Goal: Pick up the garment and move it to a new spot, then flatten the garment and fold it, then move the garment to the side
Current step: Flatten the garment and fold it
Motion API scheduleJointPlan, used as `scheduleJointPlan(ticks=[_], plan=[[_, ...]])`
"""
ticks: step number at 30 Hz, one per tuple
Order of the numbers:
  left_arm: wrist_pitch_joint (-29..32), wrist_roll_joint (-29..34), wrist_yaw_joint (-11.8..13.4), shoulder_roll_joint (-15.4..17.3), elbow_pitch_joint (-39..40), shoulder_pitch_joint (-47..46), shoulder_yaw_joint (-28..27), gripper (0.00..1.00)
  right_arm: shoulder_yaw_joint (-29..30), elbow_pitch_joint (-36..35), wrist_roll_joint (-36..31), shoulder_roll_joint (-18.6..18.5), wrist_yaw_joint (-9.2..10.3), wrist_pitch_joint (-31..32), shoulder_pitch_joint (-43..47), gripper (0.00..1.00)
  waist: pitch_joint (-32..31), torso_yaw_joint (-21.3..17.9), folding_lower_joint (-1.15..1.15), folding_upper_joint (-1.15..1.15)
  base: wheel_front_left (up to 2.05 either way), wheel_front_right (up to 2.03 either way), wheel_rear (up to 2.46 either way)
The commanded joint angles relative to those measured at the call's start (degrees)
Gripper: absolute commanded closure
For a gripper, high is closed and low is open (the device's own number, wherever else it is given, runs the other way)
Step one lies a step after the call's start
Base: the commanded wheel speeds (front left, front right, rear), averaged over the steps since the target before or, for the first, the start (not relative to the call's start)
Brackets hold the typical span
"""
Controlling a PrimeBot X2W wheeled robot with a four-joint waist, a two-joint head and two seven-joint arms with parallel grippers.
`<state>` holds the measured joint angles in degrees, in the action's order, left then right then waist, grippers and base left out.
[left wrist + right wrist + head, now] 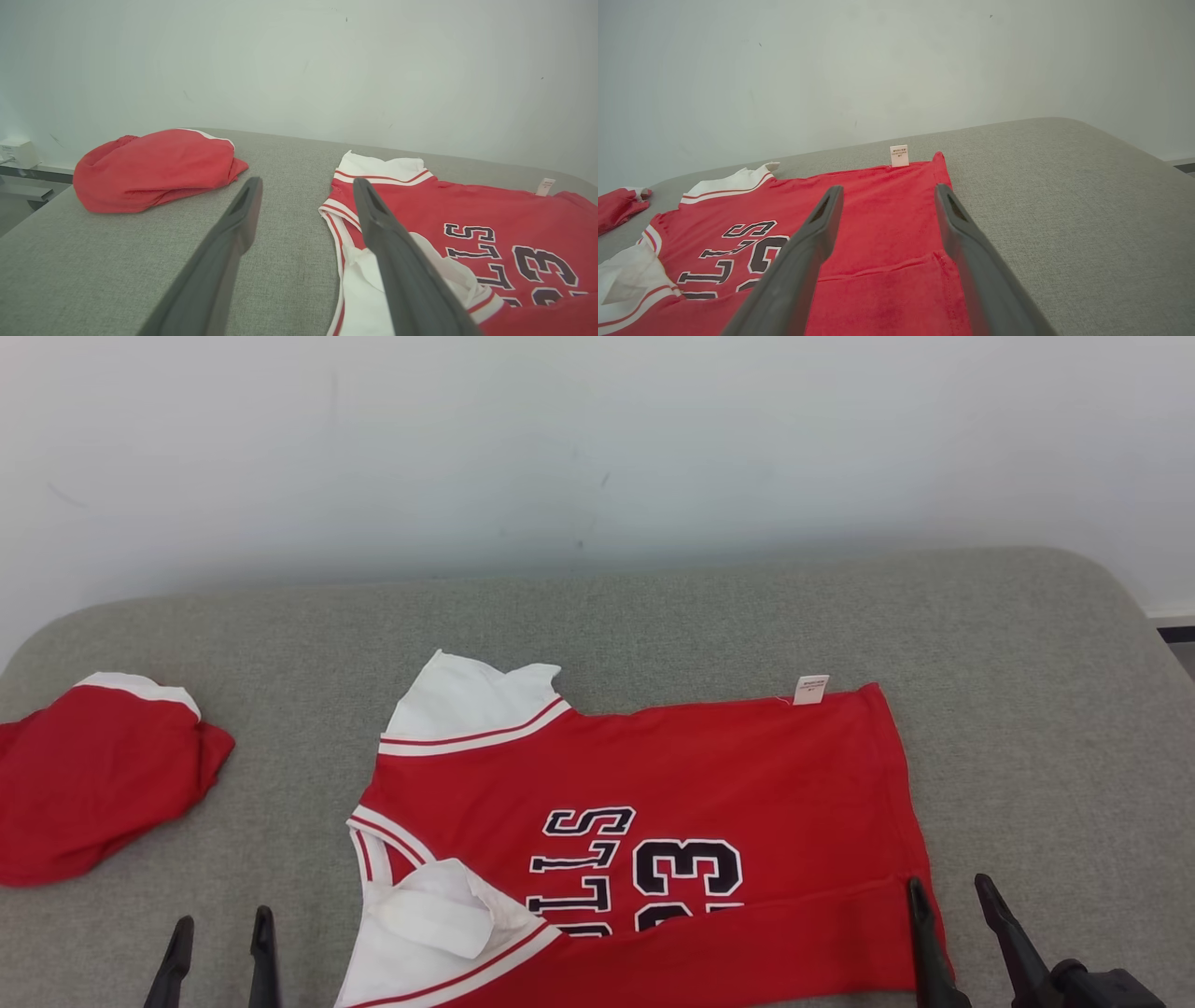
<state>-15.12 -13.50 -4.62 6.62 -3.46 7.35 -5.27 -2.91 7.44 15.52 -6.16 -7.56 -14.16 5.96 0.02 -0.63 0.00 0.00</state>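
Here, jersey (709, 765) lettering half hidden by its folded edge; left pincer (224, 917), right pincer (950, 883) spread.

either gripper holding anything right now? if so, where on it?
Nothing held. Left gripper open beside the jersey; right gripper open over its hem corner, no cloth pinched.

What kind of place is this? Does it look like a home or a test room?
Probably a plain test room, not a home: a grey fabric-covered table against a bare white wall, holding a red jersey and a second red garment laid out for handling.
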Motion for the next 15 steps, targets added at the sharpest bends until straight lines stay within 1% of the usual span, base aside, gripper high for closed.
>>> scheduleJointPlan(ticks=[1, 5, 9, 12, 15], plan=[[0.0, 0.5, -0.3, -0.2, -0.1, 0.4, -0.3, 0.00, 0.1, 0.1, -0.4, 0.1, 0.16, -0.1, 0.2, 0.00, 0.0, -0.1, 0.00, 0.00, 0.00, 0.00, 0.00], [0.0, 0.8, -0.6, -0.7, -0.4, 0.2, -0.8, 0.00, 0.2, 0.2, -0.4, 0.3, 0.15, 0.0, 0.0, 0.00, -0.1, -0.4, 0.00, 0.00, 0.00, 0.00, 0.00], [0.0, 1.0, -1.0, -0.7, -0.8, -1.7, -1.3, 0.00, 1.7, 0.4, -0.1, -0.2, 0.16, -0.3, -1.4, 0.00, 0.2, -1.1, 0.00, 0.00, 0.00, 0.00, 0.00], [0.0, 0.9, -1.4, 0.6, -1.5, -3.9, -1.3, 0.00, 2.3, 0.9, 0.1, -1.3, 0.15, -0.1, -3.1, 0.00, 0.8, -1.9, 0.00, 0.00, 0.00, 0.00, 0.00], [0.0, 0.8, -1.9, 2.5, -2.7, -7.8, -0.4, 0.00, 3.4, 1.9, 0.7, -2.4, 0.16, 1.7, -6.2, 0.00, 2.0, -2.8, 0.00, 0.00, 0.00, 0.00, 0.00]])
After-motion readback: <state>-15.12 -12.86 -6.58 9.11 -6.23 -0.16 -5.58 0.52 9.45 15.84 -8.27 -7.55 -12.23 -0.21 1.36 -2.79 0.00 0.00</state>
